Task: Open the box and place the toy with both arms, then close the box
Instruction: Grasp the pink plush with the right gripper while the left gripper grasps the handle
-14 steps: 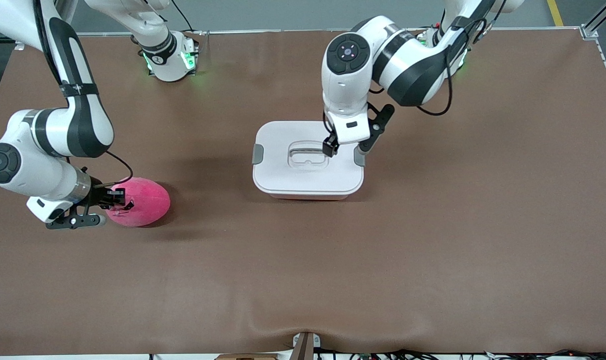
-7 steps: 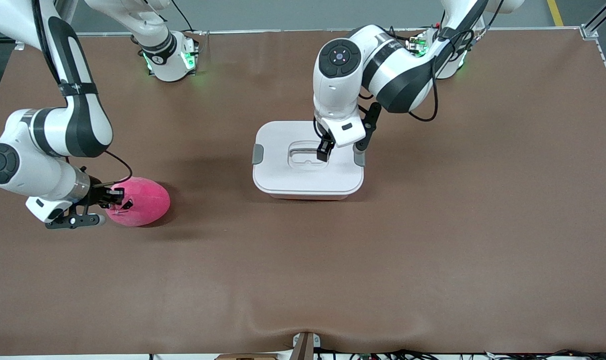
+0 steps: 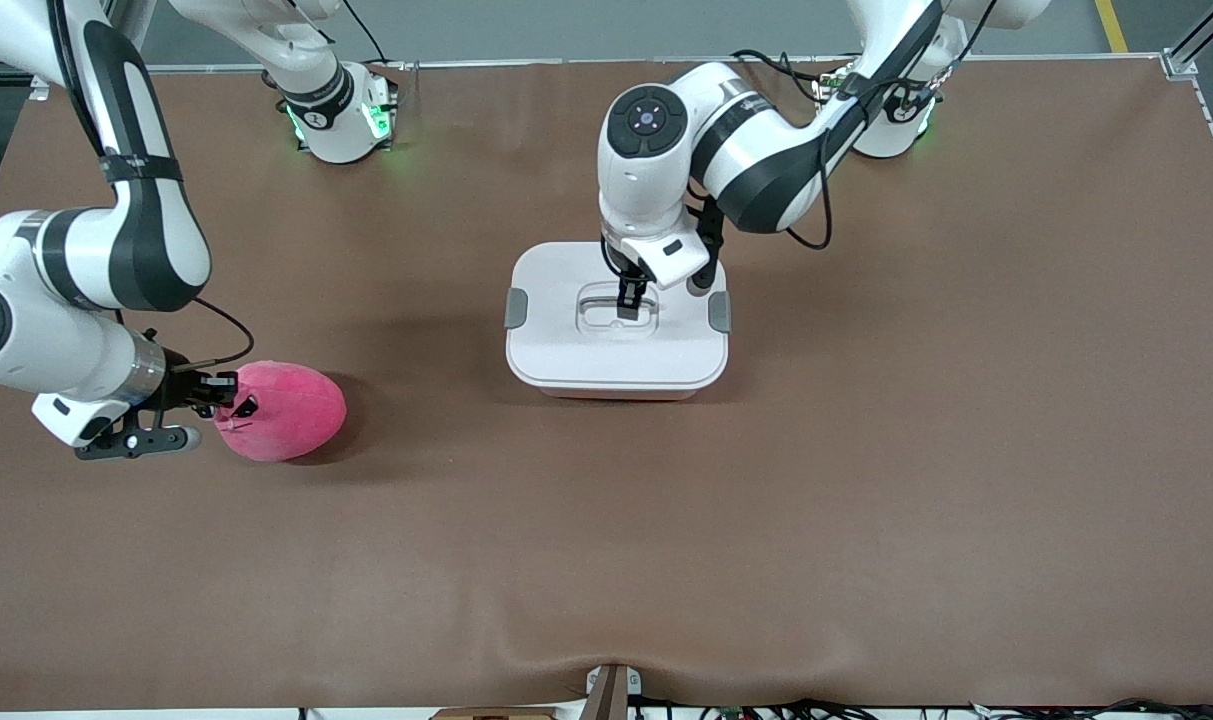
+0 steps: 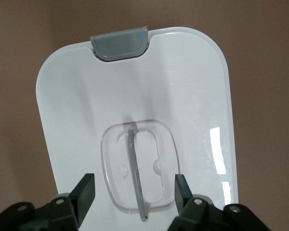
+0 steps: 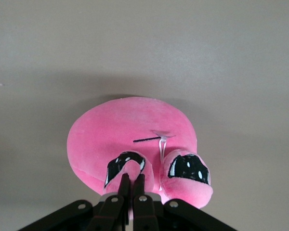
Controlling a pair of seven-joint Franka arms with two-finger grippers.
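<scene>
The box [image 3: 616, 360] stands mid-table with its white lid [image 4: 183, 86] on, grey side clips [image 3: 515, 307] and a recessed centre handle [image 4: 136, 173]. My left gripper [image 3: 626, 300] is open just above the lid, one finger on each side of the handle [image 3: 616, 312]; the fingers [image 4: 84, 190] touch nothing. The pink plush toy [image 3: 284, 410] lies toward the right arm's end of the table. My right gripper [image 3: 218, 392] is shut on a fold of the toy's face [image 5: 132, 168], between its black marks. In the right wrist view the toy [image 5: 135, 130] is held at its near edge.
The brown table cover [image 3: 606, 540] has a raised wrinkle near the front edge. The arm bases [image 3: 341, 120] stand along the table's edge farthest from the front camera. Cables hang below the table's front edge.
My left gripper moved down and across to over the centre handle. My right gripper rose slightly with the toy, which shifted and turned a little.
</scene>
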